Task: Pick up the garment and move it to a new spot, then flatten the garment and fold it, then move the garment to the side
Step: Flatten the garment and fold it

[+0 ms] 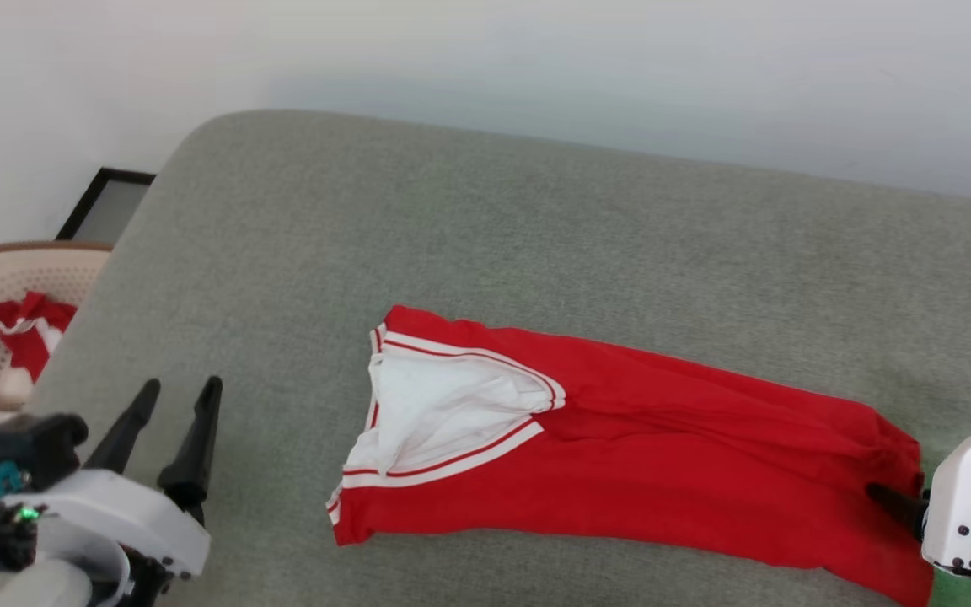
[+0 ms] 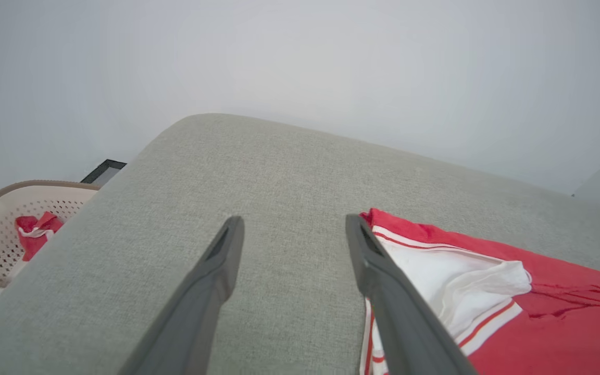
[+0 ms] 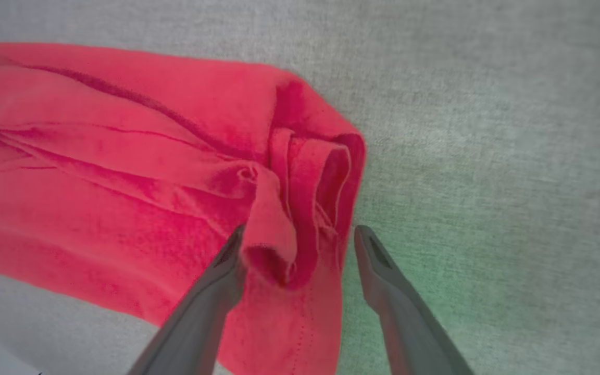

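Right wrist view: the right hand [image 3: 297,237] is spread wide, nothing gripped, astride the bunched end of the red garment [image 3: 123,182], laid long on the grey upholstered surface [image 3: 487,130]; the left hand [image 2: 292,224] is held open far off to the left, out of this view.

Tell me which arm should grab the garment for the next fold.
Right arm, probably: its open jaws straddle the bunched hem of the garment, while the left arm hangs apart from it over bare cushion.

No letters, numbers or labels can be read here; the garment [image 1: 620,447] shows only plain red cloth and striped white trim.
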{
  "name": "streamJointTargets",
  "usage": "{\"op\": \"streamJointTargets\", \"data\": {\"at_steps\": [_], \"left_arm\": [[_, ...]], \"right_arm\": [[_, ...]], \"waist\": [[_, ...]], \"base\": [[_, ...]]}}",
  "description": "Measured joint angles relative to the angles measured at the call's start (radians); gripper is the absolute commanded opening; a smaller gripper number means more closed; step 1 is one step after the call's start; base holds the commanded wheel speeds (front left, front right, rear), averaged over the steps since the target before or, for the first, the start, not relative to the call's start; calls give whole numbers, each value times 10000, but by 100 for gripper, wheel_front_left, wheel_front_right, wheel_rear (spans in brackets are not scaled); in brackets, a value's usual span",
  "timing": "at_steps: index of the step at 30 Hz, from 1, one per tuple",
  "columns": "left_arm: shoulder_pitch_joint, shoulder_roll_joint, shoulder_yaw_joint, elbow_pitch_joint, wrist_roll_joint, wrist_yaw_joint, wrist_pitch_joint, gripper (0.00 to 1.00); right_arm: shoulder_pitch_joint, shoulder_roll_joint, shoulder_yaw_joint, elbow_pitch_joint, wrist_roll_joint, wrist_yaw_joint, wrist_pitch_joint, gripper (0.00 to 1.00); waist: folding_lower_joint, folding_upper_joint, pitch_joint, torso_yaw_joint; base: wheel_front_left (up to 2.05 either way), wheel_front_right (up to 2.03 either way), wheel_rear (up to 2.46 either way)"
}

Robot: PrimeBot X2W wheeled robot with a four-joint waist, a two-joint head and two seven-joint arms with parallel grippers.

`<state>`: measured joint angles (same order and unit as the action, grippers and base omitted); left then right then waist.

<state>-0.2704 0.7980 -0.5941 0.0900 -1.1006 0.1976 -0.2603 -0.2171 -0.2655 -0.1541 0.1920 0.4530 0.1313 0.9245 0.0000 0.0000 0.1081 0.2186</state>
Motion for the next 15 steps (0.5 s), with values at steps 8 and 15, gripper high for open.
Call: {"op": "streamJointTargets", "data": {"at_steps": [8, 15], "left_arm": [[1061, -1273, 1908, 407, 1360, -941, -8, 100], [1533, -2031, 2884, 809, 2038, -1620, -10, 100]], "right_arm": [[-590, -69, 194, 1392, 182, 0, -274, 100], [-914, -268, 564, 2063, 562, -10, -558, 0]], "waist": [[-1, 0, 291, 387], [0, 1, 362, 526]], "base": [[0, 0, 0], [0, 0, 0]]}}
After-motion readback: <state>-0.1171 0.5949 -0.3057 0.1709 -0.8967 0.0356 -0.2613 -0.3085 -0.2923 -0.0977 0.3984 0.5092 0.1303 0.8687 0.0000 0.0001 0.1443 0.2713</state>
